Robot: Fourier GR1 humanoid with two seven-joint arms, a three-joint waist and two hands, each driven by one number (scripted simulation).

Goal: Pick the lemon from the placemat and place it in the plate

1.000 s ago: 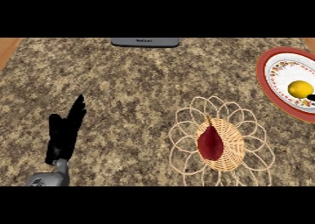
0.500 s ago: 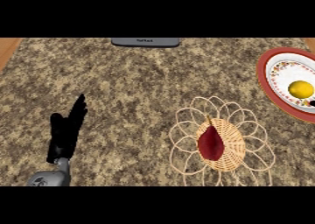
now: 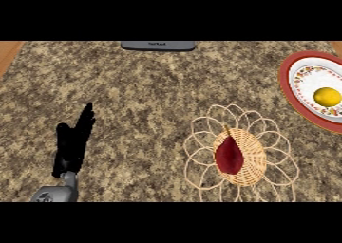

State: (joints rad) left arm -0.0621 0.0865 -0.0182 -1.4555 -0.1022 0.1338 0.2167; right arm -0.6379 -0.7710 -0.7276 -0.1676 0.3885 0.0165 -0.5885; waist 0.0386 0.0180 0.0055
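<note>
Wood strip (image 3: pixel 4 54) at ten o'clock, along the edge of the speckled stone counter (image 3: pixel 153 104). Left hand (image 3: pixel 74 142) at eight o'clock: fully open, fingers straight and close together, tips toward twelve, thumb on the nine o'clock side. Holds nothing; grey forearm (image 3: pixel 67 181) below it, coming in from the lower edge. Grey appliance (image 3: pixel 157 45) at twelve o'clock, cut by the upper edge. Woven placemat (image 3: pixel 254 159) at five o'clock, a wicker oval ringed with looped petals; dark red object (image 3: pixel 230 154) lying on its middle, kind not clear. Red-rimmed plate (image 3: pixel 286 88) at two o'clock, well apart from the hand, near the placemat, partly cut by the right edge. Lemon (image 3: pixel 327 97) resting in the plate's white, flower-patterned well, off the placemat.
</note>
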